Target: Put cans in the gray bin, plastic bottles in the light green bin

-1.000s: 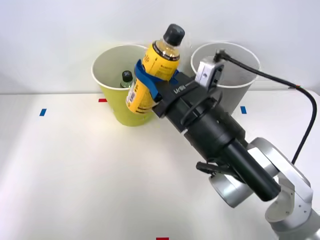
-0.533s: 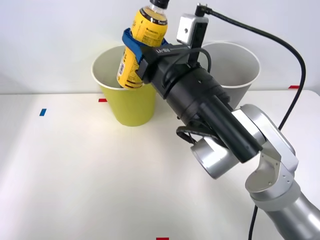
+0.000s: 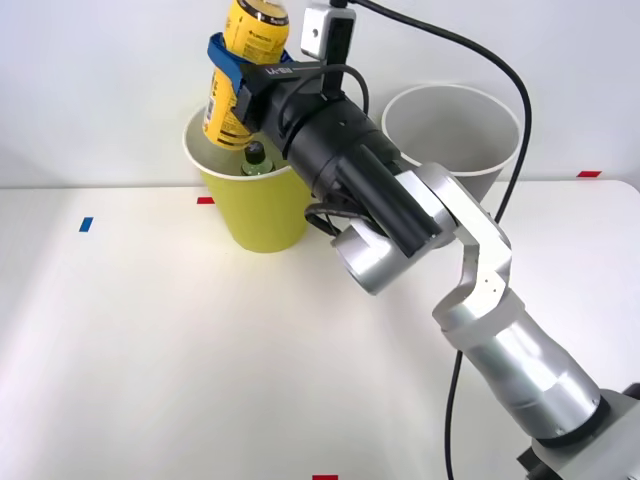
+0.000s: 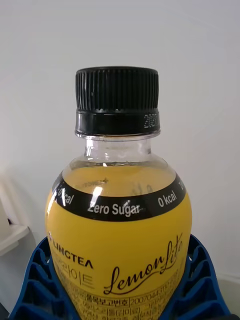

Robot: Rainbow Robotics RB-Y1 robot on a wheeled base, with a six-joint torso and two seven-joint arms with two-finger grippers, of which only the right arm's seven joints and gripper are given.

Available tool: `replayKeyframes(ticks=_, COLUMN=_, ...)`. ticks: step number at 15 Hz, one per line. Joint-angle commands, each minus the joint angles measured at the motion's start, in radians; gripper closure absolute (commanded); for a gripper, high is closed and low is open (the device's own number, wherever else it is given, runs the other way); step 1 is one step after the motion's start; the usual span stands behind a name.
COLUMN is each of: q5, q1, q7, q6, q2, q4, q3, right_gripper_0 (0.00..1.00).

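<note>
In the front view the yellow bottle (image 3: 243, 75) runs off the top edge, so its cap and neck are cut off there, and its middle is partly covered by a blue finger (image 3: 226, 62). The wrist view shows the same bottle (image 4: 118, 235) close up, with its base out of frame; the black ribbed cap (image 4: 117, 102) is whole, and small digits are printed on its collar, too fine to read surely. The label reads "Zero Sugar" and "0 kcal" on a black band, with "LINGTEA" and a script "Lemon Lite" below; a strip of smaller print under that cannot be made out. The green bin (image 3: 255, 210) has its right rim hidden behind the arm (image 3: 375, 215), and inside it a second, greenish bottle (image 3: 258, 159) shows just its black cap and shoulders. The gray bin (image 3: 455, 135) stands to the right of the green one, its left side partly blocked by the arm. The right gripper (image 3: 240, 78) is clamped on the yellow bottle at mid-body, the ribbed fingers (image 4: 40, 280) cupping both sides of the label. It holds the bottle tilted slightly, above the green bin's opening with the base about level with the rim and near the greenish bottle's cap. The table (image 3: 150, 350) is white, with small blue (image 3: 86, 224) and red (image 3: 205, 200) tape marks.
</note>
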Motion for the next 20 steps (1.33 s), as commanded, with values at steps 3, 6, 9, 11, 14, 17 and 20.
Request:
replayKeyframes(ticks=3, q5=0.037, q1=-0.131, q7=-0.005, q6=-0.01, q2=0.051, q4=0.201, q3=-0.03, right_gripper_0=0.91)
replayKeyframes(ticks=6, q5=0.037, q1=-0.186, q7=-0.006, q6=-0.072, q2=0.08, q4=0.319, q3=-0.053, right_gripper_0=0.91)
replayKeyframes(ticks=9, q5=0.039, q1=-0.235, q7=-0.003, q6=-0.144, q2=0.111, q4=0.439, q3=-0.076, right_gripper_0=0.91)
replayKeyframes(ticks=11, q5=0.047, q1=-0.268, q7=0.001, q6=-0.15, q2=0.123, q4=0.488, q3=-0.087, right_gripper_0=0.91)
replayKeyframes(ticks=14, q5=0.076, q1=-0.288, q7=0.003, q6=-0.15, q2=0.123, q4=0.509, q3=-0.096, right_gripper_0=0.91)
replayKeyframes(ticks=17, q5=0.091, q1=-0.286, q7=0.0, q6=-0.145, q2=0.118, q4=0.511, q3=-0.098, right_gripper_0=0.43)
replayKeyframes(ticks=20, q5=0.091, q1=-0.286, q7=-0.003, q6=-0.145, q2=0.118, q4=0.511, q3=-0.098, right_gripper_0=0.0)
